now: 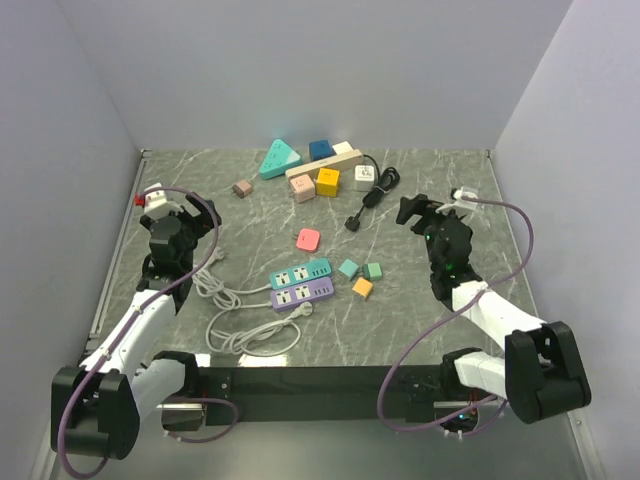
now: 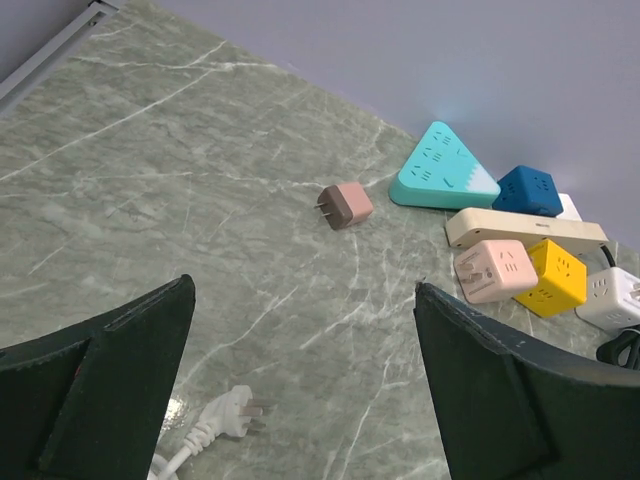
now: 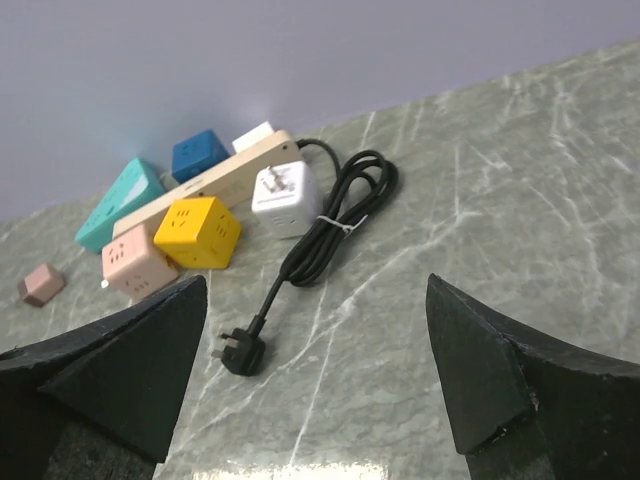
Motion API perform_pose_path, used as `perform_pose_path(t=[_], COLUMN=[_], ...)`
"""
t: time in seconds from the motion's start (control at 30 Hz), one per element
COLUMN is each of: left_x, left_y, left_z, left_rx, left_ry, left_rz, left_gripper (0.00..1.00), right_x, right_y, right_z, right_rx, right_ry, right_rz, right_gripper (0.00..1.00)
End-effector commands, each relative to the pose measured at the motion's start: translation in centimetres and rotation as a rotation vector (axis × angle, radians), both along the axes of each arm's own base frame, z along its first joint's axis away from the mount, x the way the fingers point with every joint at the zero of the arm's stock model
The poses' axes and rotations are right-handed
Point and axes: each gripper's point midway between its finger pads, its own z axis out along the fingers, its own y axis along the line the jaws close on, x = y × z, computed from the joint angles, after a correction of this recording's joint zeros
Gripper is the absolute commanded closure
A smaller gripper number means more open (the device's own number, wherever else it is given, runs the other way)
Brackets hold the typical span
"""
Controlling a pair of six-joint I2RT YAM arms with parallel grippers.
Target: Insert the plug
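Both claws hang wide open and empty above the table (image 1: 440,170), held high, probably so each wrist camera can take in the clutter before committing. The left gripper (image 2: 302,300) hovers at the left side, with a white plug (image 2: 236,410) lying loose on the surface below it; its cable seems to belong to the teal power strip (image 1: 302,272) or the purple power strip (image 1: 303,291) at the centre. The right gripper (image 3: 316,290) faces a black plug (image 3: 241,355), whose bundled cord runs back to the long beige power strip in the far cluster. No plug is seated yet, and either could be the one to pick up
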Motion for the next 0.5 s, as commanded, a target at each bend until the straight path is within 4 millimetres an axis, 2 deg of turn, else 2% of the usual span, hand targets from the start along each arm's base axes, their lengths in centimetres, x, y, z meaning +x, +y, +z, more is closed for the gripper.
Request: perform_pose_path(t=[0.0,0.17,0.2,0.27,0.33,0.37,0.4,0.47], left_x=[0.4,0.6,0.6,0.8,1.0,1.1,1.2,1.1], left_y=[0.1,0.0,-0.1,-0.5,-0.7,-0.8,-1.0,-1.3], left_z=[2.2,1.6,1.5,0.6,0.3,-0.2,-0.2,0.2], left_rx=[0.012,0.022,0.024,0.031,0.034,0.034,0.031,0.025], left_ry=[-0.044,-0.016,-0.008,0.026,0.043,0.063,0.061,0.046], left_rz=[0.008,-0.004,-0.008,-0.029,-0.042,-0.047,-0.057,-0.073], left_gripper=[0.02,0.01,0.01,0.01,0.02,0.02,0.03,0.03], right_x=[1.1,2.2,2.5,2.6,2.3,2.4,2.5,2.5], right_y=[2.1,6.2,7.0,9.6,12.2,13.0,13.6,14.3], right_z=[1.7,1.1,0.1,-0.1,-1.4,-1.5,-2.6,-3.5], right_rx=[-0.059,-0.126,-0.146,-0.157,-0.171,-0.176,-0.185,-0.188], right_ry=[-0.023,0.049,0.085,0.118,0.152,0.161,0.196,0.264], right_rz=[0.072,0.185,0.202,0.266,0.334,0.35,0.362,0.366], right_gripper=[0.04,0.03,0.03,0.03,0.03,0.03,0.03,0.03])
